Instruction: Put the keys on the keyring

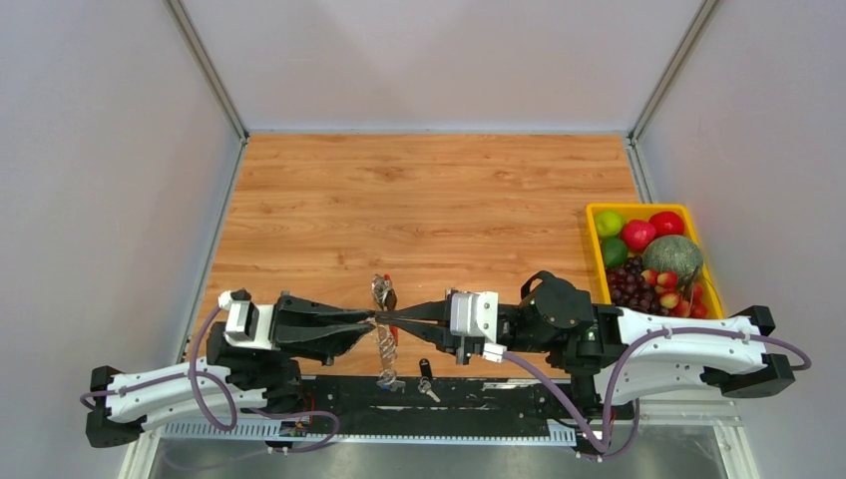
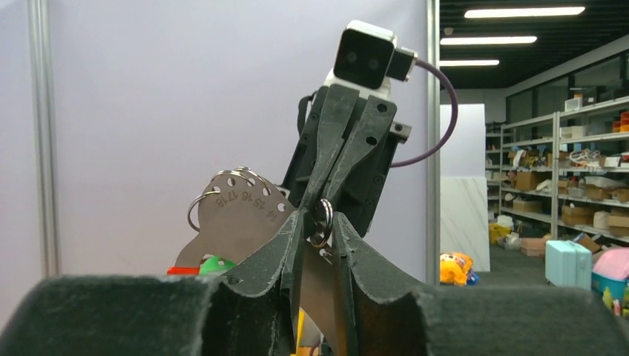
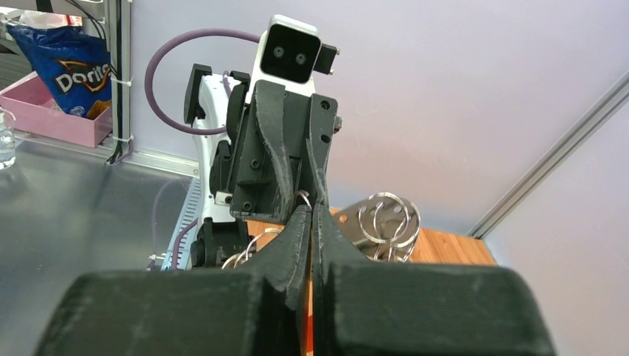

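The keyring (image 1: 383,295) is a silvery plate with numbered holes, several split rings, a red part and a green tag. It hangs above the table between both grippers. My left gripper (image 1: 372,319) is slightly open beside the plate; its own view shows the plate (image 2: 237,215), the green tag (image 2: 215,264) and a split ring (image 2: 322,221) at its fingertips (image 2: 297,230). My right gripper (image 1: 396,319) faces it, tip to tip, shut on that ring. The right wrist view shows the shut gripper (image 3: 310,211) and more rings (image 3: 386,221). A black-headed key (image 1: 426,373) lies at the table's front edge.
A yellow tray (image 1: 595,212) of fruit stands at the right edge of the wooden table (image 1: 429,200). Another small metal piece (image 1: 389,380) hangs from the keyring over the black rail (image 1: 499,394). Grey walls enclose the table on three sides.
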{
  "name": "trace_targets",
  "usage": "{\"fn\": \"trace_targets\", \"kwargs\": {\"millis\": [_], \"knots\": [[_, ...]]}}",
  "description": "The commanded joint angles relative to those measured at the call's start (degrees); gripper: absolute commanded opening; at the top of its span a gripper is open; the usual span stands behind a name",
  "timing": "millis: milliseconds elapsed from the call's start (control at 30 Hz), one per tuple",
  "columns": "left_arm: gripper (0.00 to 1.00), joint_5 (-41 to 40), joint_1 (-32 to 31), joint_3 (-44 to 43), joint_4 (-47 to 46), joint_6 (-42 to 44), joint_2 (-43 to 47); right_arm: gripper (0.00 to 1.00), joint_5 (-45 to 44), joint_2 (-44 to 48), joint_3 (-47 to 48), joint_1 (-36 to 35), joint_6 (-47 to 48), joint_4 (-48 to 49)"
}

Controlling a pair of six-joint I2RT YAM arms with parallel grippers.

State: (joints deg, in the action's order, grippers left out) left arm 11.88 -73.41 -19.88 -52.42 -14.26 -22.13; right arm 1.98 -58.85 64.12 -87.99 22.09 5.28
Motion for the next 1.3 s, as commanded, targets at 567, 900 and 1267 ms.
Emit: {"fn": "trace_targets", "kwargs": {"millis": [567,900,1267], "knots": [[0.00,0.6,-0.1,-3.4,14.5,0.4,-1.6,0.00,-2.0,3.1,0.5,0.0,-3.3,-3.6],[0.00,-1.0,-0.2,-2.5,15.4,0.4,2.1,0.04,-4.3,7.8,-0.5,0.0,-6.6,-12.8],[0.00,0.5,-0.1,1.0,2.5,-1.0,2.9,0.39,1.8,8.1,-1.0,-0.1,-3.7,-17.0]]}}
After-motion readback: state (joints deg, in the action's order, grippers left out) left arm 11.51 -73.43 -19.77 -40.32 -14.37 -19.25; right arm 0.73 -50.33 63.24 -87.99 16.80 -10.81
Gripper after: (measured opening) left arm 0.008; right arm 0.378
